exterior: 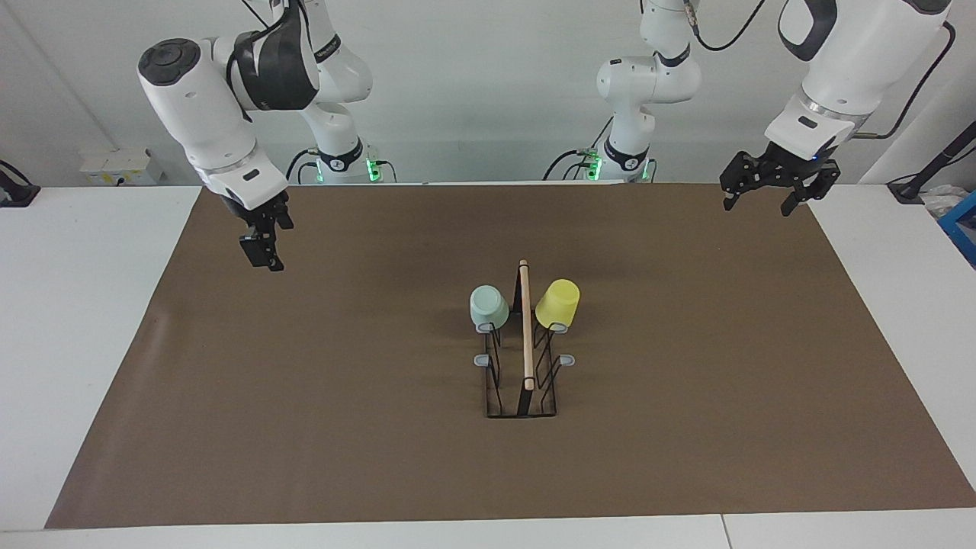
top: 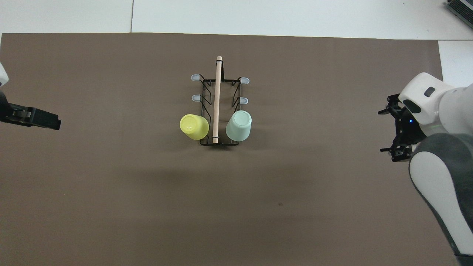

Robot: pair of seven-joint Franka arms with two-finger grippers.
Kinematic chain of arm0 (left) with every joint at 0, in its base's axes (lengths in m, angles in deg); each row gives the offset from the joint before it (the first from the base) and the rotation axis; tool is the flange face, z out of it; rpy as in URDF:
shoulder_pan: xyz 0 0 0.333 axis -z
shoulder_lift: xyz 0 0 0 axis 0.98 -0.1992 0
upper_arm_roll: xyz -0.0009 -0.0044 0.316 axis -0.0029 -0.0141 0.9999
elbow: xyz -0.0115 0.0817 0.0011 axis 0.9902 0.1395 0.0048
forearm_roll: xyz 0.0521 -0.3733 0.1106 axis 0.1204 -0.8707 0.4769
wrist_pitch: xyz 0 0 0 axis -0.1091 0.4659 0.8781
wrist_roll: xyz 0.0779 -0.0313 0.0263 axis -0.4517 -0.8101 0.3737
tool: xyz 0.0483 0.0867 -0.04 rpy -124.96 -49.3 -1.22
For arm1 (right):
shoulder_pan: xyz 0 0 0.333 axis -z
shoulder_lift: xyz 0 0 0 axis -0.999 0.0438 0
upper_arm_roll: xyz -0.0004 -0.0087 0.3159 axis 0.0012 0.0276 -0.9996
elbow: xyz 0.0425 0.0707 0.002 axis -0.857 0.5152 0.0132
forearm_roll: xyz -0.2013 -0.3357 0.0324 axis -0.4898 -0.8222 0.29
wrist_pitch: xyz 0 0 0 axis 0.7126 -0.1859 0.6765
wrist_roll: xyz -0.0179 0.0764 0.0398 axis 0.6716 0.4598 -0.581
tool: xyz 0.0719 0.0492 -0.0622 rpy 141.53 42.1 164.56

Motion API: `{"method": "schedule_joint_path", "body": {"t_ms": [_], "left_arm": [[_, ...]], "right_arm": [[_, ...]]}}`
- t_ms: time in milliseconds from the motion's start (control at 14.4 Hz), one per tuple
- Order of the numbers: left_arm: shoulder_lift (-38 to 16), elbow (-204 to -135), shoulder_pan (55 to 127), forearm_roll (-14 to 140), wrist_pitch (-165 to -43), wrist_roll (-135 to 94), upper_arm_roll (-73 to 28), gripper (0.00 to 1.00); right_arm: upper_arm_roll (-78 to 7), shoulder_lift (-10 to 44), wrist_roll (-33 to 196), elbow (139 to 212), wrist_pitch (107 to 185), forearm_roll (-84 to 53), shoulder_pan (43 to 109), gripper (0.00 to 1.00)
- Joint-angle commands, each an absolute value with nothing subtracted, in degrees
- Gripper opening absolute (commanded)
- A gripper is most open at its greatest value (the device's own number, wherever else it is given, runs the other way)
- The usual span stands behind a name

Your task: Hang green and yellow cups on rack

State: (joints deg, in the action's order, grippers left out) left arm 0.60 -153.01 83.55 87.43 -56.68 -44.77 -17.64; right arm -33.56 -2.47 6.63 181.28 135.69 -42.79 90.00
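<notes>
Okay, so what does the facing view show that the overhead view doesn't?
Only the facing view shows both arms back to their bases, the wall they stand against, and how high the open left gripper and right gripper hang above the mat, both empty.

Only the overhead view shows the round bottoms of the upturned cups from straight above.

Both show the rack on the brown mat, with the green cup and yellow cup hung on the prongs nearest the robots, either side of the wooden handle.
</notes>
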Motion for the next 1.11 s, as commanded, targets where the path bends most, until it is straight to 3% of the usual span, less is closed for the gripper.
{"method": "schedule_joint_path", "body": {"t_ms": [0,554,1039], "left_arm": [[1.29,-153.03,83.87,87.07,-56.01,-45.08,-17.23,1.00],[1.29,-153.03,83.87,87.07,-56.01,-45.08,-17.23,1.00],[1.29,-153.03,83.79,87.07,-56.01,-45.08,-17.23,1.00]], "right_arm": [[-33.96,-3.25,20.19,181.26,134.19,-44.37,89.95,1.00],[-33.34,-3.16,56.50,175.47,125.41,-43.67,90.91,1.00],[-33.17,-3.51,76.98,175.20,123.99,-43.23,90.83,1.00]]}}
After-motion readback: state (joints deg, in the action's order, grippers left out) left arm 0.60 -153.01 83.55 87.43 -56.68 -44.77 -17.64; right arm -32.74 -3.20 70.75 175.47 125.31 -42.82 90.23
